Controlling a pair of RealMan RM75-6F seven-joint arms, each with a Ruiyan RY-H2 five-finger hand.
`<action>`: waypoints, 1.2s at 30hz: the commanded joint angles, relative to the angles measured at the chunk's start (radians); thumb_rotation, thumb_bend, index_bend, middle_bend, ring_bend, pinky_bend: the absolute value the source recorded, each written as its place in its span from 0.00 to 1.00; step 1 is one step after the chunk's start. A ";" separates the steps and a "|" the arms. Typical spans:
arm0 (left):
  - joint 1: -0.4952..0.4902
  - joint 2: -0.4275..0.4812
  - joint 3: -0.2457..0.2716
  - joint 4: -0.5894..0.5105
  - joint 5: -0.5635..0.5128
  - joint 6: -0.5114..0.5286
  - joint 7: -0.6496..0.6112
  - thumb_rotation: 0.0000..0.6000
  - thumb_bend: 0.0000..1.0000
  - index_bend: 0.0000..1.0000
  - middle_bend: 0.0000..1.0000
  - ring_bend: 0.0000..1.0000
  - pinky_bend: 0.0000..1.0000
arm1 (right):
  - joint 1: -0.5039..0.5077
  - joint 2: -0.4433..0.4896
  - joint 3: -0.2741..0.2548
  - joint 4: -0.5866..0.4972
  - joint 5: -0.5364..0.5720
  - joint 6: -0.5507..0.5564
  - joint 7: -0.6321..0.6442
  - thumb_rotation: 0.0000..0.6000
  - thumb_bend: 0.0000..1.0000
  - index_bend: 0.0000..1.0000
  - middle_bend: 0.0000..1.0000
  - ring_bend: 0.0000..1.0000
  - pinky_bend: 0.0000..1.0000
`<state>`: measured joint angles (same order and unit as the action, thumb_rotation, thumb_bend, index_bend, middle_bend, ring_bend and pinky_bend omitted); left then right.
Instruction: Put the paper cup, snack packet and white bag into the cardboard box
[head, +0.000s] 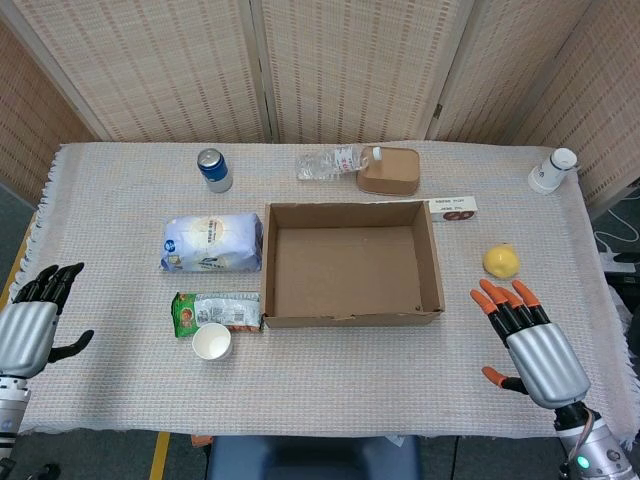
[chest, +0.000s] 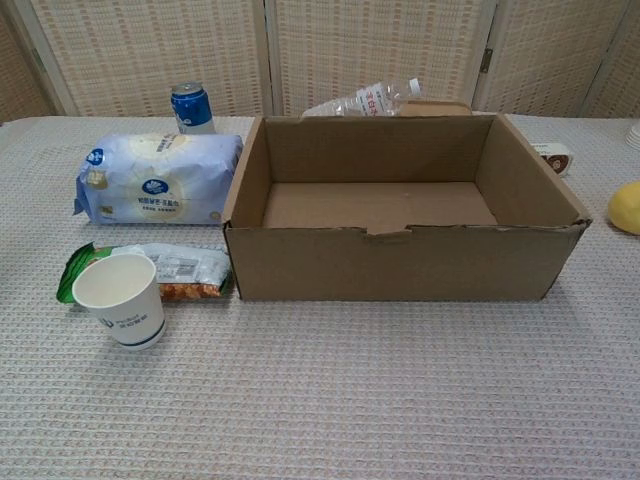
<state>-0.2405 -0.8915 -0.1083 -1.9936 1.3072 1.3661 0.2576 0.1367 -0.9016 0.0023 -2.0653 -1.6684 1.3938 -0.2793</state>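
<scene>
An open, empty cardboard box (head: 352, 318) (chest: 400, 265) sits mid-table. Left of it lies the white bag (head: 212, 242) (chest: 158, 178). In front of the bag lies the green snack packet (head: 217, 311) (chest: 175, 272), and the white paper cup (head: 212, 342) (chest: 120, 299) stands upright touching the packet's near edge. My left hand (head: 35, 318) hovers at the table's left edge, fingers spread and holding nothing. My right hand (head: 527, 340) hovers right of the box, orange-tipped fingers spread, holding nothing. Neither hand shows in the chest view.
Behind the box lie a clear plastic bottle (head: 328, 162) and a brown lidded container (head: 389, 172). A blue can (head: 213, 169) (chest: 192, 107) stands far left. A yellow fruit (head: 501, 261) (chest: 627, 207), a small carton (head: 453, 208) and a white bottle (head: 552, 170) lie to the right.
</scene>
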 joint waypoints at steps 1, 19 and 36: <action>0.000 0.000 0.000 0.000 0.000 0.000 0.000 1.00 0.24 0.02 0.09 0.04 0.17 | 0.000 0.000 0.000 0.000 0.000 0.000 0.000 1.00 0.00 0.00 0.00 0.00 0.00; 0.003 -0.001 -0.004 -0.017 0.016 0.012 -0.007 1.00 0.24 0.02 0.08 0.04 0.17 | 0.005 -0.005 0.006 -0.004 0.016 -0.011 -0.006 1.00 0.00 0.00 0.00 0.00 0.00; -0.014 -0.033 0.093 -0.190 0.118 -0.098 0.079 1.00 0.24 0.02 0.08 0.08 0.24 | 0.009 0.002 0.004 0.001 0.024 -0.022 0.014 1.00 0.00 0.00 0.00 0.00 0.00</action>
<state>-0.2459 -0.9118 -0.0321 -2.1504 1.4060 1.2893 0.3097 0.1462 -0.9006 0.0062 -2.0632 -1.6431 1.3709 -0.2656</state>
